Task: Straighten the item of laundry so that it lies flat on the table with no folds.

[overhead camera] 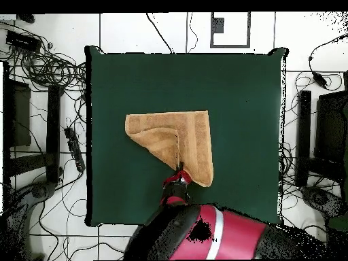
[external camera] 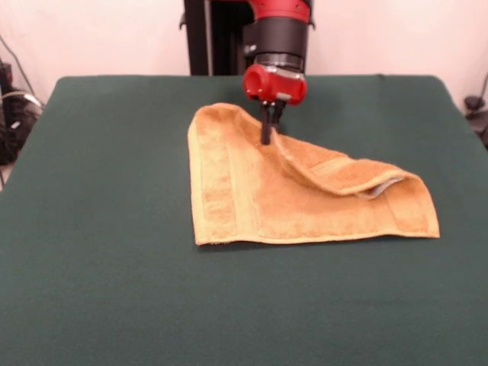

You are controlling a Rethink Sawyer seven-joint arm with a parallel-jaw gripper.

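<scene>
Unfolding is in hand: the towel (external camera: 293,200) lies mid-tabletop (external camera: 114,290), one corner doubled over diagonally. The end effector (external camera: 267,136) seems closed on the fold's far edge; dragging outward is needed next.

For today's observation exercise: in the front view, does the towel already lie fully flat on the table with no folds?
No. One corner of the towel is folded over diagonally onto itself, forming a raised flap beside the gripper on the table.
</scene>
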